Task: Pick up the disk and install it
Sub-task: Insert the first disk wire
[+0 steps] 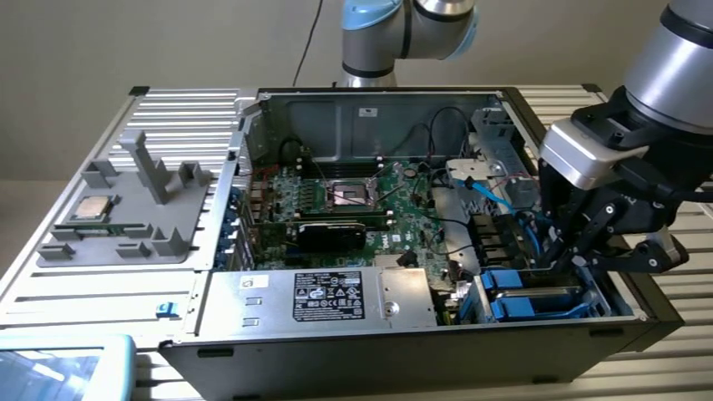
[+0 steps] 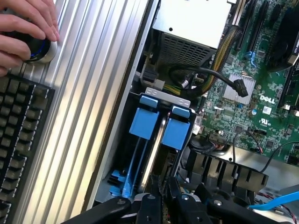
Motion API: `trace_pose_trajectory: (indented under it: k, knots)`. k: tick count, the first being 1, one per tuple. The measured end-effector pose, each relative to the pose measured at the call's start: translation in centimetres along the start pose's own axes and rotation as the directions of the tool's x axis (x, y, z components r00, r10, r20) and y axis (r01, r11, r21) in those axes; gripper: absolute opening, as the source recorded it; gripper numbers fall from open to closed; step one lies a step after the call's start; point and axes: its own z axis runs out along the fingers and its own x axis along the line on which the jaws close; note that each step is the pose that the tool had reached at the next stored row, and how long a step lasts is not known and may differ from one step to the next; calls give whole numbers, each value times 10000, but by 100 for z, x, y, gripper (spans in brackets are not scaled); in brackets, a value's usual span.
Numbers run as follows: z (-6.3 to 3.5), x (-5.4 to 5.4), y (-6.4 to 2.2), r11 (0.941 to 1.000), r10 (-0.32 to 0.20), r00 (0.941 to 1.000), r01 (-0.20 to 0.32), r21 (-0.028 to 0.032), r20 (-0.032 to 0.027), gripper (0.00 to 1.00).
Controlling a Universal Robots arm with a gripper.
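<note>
Gripper [image 1: 579, 255]: sits in the drive bay at the case's [image 1: 368, 355] corner, on the exterior view's right. Fingers [image 2: 152, 200] are clenched narrowly on the disk [image 2: 154, 156], which stands on edge in the bay between blue brackets [image 2: 144, 120]. The contact itself is hard to make out and the disk's label is hidden. A hand [image 2: 25, 28] rests on a knob [image 2: 41, 50] beside a keyboard [image 2: 18, 140].
</note>
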Motion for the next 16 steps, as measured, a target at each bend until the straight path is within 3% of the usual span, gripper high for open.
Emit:
trace_pose_trajectory:
  k: [2,6,9,16]
  knots:
    - [-1,-43,-12,10000,1,9999,-2,-35,-114,17]
    - [5,-77,-23,9999,2,9989,-8,-142,-469,17]
    - [8,-100,-29,9998,3,9980,-15,-191,-630,17]
    - [7,-146,-43,9998,8,9977,-21,-202,-672,17]
